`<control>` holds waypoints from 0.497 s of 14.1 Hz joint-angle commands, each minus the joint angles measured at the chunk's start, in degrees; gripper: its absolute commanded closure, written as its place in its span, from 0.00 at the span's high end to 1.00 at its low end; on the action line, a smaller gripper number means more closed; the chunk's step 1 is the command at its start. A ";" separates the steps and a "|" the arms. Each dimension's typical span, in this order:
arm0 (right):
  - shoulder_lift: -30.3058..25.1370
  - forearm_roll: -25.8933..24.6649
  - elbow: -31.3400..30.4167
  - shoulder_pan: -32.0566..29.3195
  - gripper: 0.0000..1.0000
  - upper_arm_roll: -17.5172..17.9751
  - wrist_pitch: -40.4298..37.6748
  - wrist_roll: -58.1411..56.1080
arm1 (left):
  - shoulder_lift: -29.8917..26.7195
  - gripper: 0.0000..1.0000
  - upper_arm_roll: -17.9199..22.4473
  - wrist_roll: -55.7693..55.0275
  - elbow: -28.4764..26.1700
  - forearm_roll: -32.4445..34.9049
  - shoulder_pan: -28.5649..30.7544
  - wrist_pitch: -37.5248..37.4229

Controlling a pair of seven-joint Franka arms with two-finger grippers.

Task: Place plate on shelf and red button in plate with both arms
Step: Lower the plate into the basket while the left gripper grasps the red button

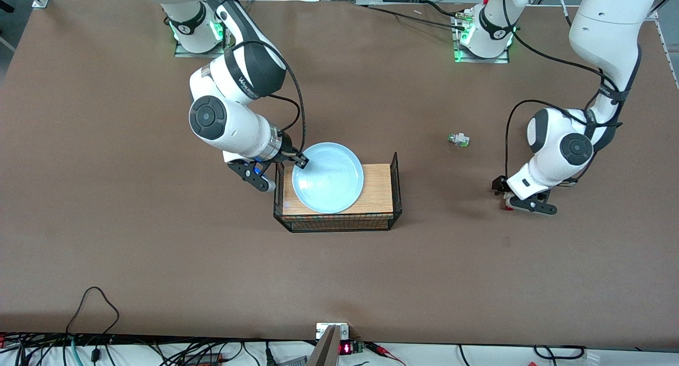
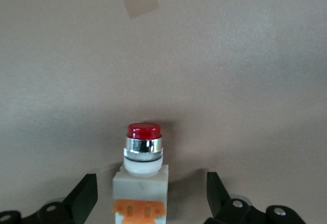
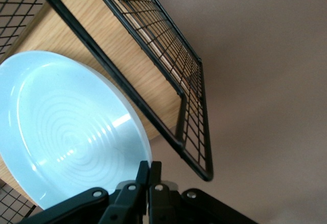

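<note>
1. Now the right gripper (image 1: 300, 161) is pinching the rim of the plate (image 1: 328, 177), fingers together, over the wire basket (image 1: 395, 183) with its wooden board (image 1: 377, 191).
2. Meanwhile the left gripper (image 2: 152, 196) is sitting low at the table (image 1: 106, 207), fingers apart around the red button (image 2: 143, 170), which is lying between them, not touching.
3. A green-tipped button (image 1: 458, 139) is lying near.

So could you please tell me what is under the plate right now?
The plate sits on a wooden board inside a black wire basket. The board beneath the plate is partly covered.
</note>
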 commanded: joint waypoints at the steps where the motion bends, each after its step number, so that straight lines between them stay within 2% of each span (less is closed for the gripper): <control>1: -0.41 0.78 0.02 0.63 0.98 -0.65 0.99 0.21 | -0.47 0.22 -0.08 1.00 -0.49 0.79 0.40 0.45; 2: -0.85 0.96 0.46 0.45 1.00 -0.91 0.82 -0.14 | -0.47 0.14 -0.08 0.91 -0.41 0.79 0.40 0.45; 4: -2.95 1.05 1.25 -0.16 1.00 -1.09 0.03 -0.14 | -0.64 0.05 -0.08 0.91 -0.23 0.79 0.40 0.36; 7: -7.43 0.61 1.60 -0.43 1.00 -3.28 -4.35 -1.10 | -1.69 0.02 -0.08 0.56 0.03 0.79 0.40 -0.60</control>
